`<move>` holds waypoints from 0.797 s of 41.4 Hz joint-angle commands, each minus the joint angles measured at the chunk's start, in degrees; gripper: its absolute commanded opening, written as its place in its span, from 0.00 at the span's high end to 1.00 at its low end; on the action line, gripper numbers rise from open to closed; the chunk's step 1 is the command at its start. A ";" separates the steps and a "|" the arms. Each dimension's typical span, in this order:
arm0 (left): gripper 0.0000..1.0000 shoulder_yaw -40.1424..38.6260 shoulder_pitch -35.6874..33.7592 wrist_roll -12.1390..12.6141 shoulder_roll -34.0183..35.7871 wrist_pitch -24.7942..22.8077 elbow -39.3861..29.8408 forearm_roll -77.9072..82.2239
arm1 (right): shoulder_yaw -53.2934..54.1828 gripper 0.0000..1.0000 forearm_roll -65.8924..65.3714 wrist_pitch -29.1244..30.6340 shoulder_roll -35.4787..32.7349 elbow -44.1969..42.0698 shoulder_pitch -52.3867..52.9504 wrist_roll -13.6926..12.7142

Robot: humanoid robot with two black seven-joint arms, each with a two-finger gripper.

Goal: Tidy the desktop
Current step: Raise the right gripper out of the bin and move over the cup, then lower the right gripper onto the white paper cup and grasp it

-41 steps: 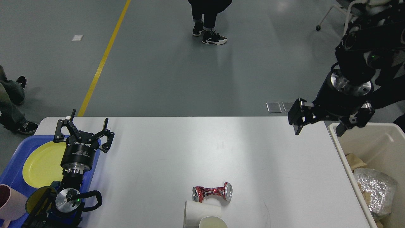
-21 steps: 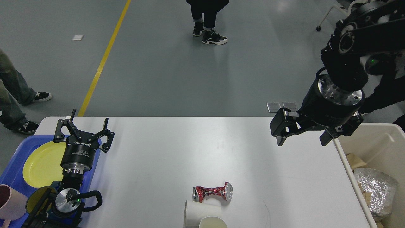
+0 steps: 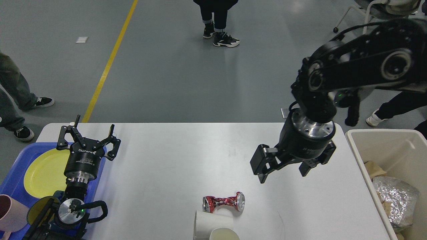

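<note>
Clearing litter off the surface (image 3: 186, 150) | near edge: white cups (image 3: 213, 228) touching crushed red can (image 3: 224, 202) | step: lower right pincer (image 3: 283, 171), fingers wide, square over the can's narrow waist, clear of the cups | left pincer (image 3: 88, 141) wide, idle above blue tray (image 3: 13, 176) | surface: white, smooth, rounded corners, spanning tray to beige bin (image 3: 393, 140)

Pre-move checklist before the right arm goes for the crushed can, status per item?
1. Right gripper open and empty: ok.
2. Crushed red can in view, lying on the desktop: ok.
3. Gripper above the can: not ok, it is off to the can's right and farther back.
4. Room around the can: not ok, a white paper cup lies right against its near side.
5. Beige bin has space for the drop: ok.
6. Left gripper open, out of the way over the blue tray: ok.
</note>
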 commanded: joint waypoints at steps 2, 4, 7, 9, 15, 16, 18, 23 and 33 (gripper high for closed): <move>0.03 0.00 0.02 -0.01 0.00 0.00 0.00 0.00 | 6.21 0.00 -5.81 -5.23 2.39 -0.20 -8.16 -4.83; 0.03 0.00 0.02 -0.01 0.00 0.00 0.00 0.00 | 7.26 0.00 -8.45 -6.90 3.71 -0.20 -10.62 -6.32; 0.03 0.00 0.02 -0.01 0.00 0.00 0.00 0.00 | 9.28 0.00 -12.50 -8.93 5.99 -0.20 -14.32 -7.56; 0.03 0.00 0.02 -0.10 0.00 0.00 0.00 0.00 | 10.95 0.00 -14.00 -10.42 7.58 -0.37 -16.96 -7.74; 0.03 0.00 0.02 -0.01 0.00 0.00 0.00 0.00 | 12.80 0.00 -14.44 -14.99 10.74 -3.00 -21.53 -8.00; 0.03 0.00 0.02 -0.01 0.00 0.00 0.00 0.00 | 12.89 0.00 -14.53 -15.17 11.44 -3.36 -22.23 -8.09; 0.03 0.00 0.02 -0.01 0.00 0.00 0.00 0.00 | 13.07 0.00 -14.88 -15.17 12.32 -4.15 -23.90 -8.18; 0.03 0.00 0.02 -0.01 0.00 0.00 0.00 0.00 | 13.16 0.04 -17.69 -16.84 13.38 -6.61 -29.35 -8.35; 0.03 0.00 0.02 -0.01 0.00 0.00 -0.09 0.00 | 12.80 0.09 -18.83 -19.22 15.40 -11.45 -35.51 -8.35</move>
